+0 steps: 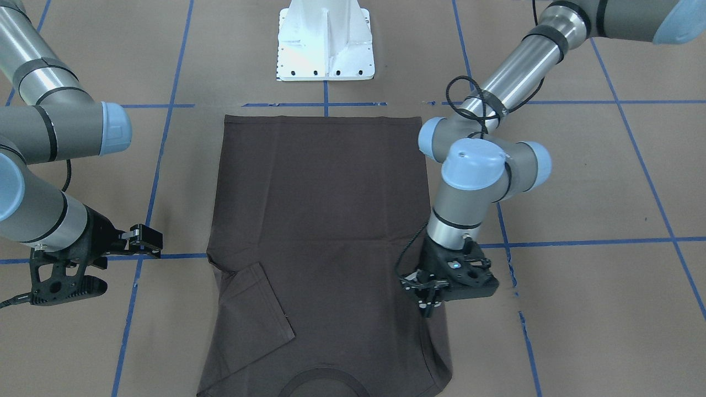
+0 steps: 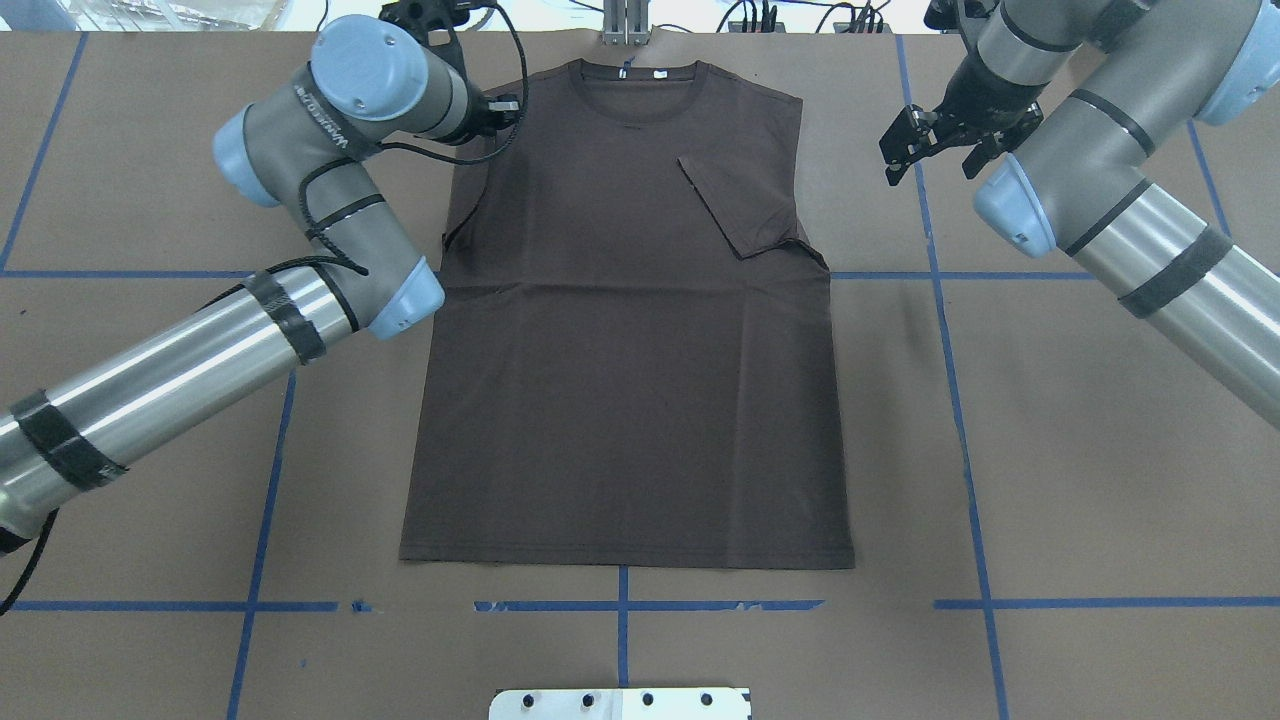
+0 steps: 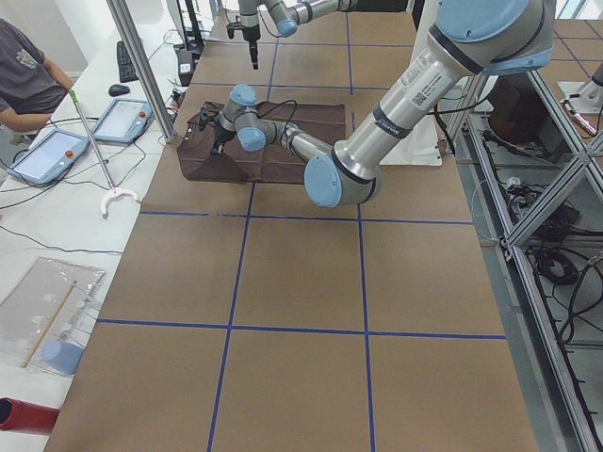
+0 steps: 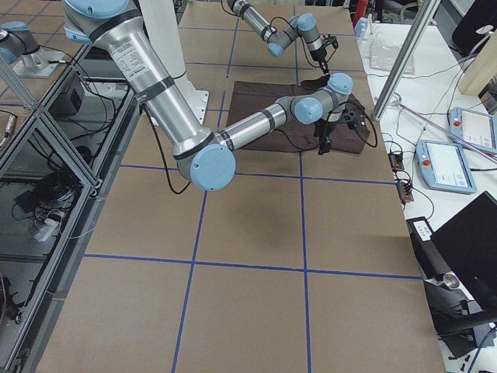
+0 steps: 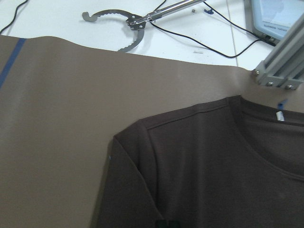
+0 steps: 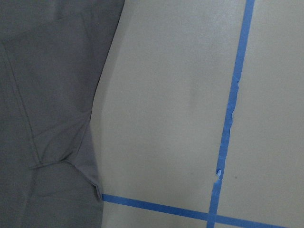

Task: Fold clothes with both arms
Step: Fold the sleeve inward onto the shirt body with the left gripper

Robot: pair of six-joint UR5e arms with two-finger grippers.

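Observation:
The dark brown-grey T-shirt [image 2: 620,380] lies flat, back hem toward my base and collar [image 2: 640,95] at the table's far edge, white neck label [image 5: 279,116] showing. The sleeve on my right side [image 2: 735,205] is folded in onto the body. My left gripper [image 1: 429,306] points down at the shirt's other sleeve edge, with its fingers close together and apparently pinching the fabric. In the overhead view my left gripper [image 2: 495,105] is mostly hidden by the wrist. My right gripper [image 2: 935,160] is open and empty above bare table, just off the shirt's side; it also shows in the front-facing view [image 1: 124,264].
The white pedestal base [image 1: 325,41] stands by the shirt's hem. Blue tape lines [image 6: 228,118] grid the brown table. Beyond the far edge are an aluminium post [image 3: 141,66], tablets and cables, and a seated person [image 3: 24,75].

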